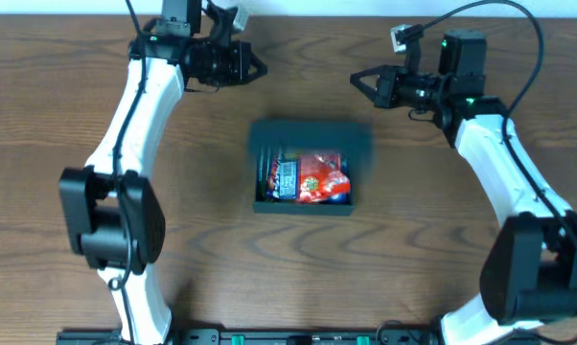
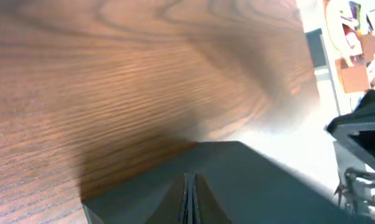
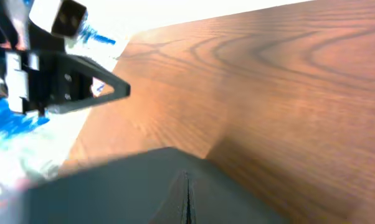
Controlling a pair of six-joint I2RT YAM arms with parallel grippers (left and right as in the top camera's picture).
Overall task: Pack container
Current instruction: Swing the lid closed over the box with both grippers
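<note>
My left gripper (image 1: pixel 260 67) and right gripper (image 1: pixel 357 79), at the frame's top, are pinched together and empty, so I should fold the flap (image 1: pixel 312 134) of the container (image 1: pixel 303 211) evenly over the snack packets (image 1: pixel 312 177).

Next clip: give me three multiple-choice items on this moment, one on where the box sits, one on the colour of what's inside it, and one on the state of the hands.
1. Where is the box?
A: at the left edge
B: at the middle of the table
C: lifted into the air

2. What is the main colour of the biggest packet in it?
A: red
B: green
C: white

3. How are the left hand and the right hand?
A: both open
B: left shut on a packet
C: both shut, empty

Answers:
1 B, the overhead view shows it resting mid-table.
2 A, red wrapping fills much of the open box.
3 C, each wrist view shows the fingers pressed together with nothing between them.
</note>
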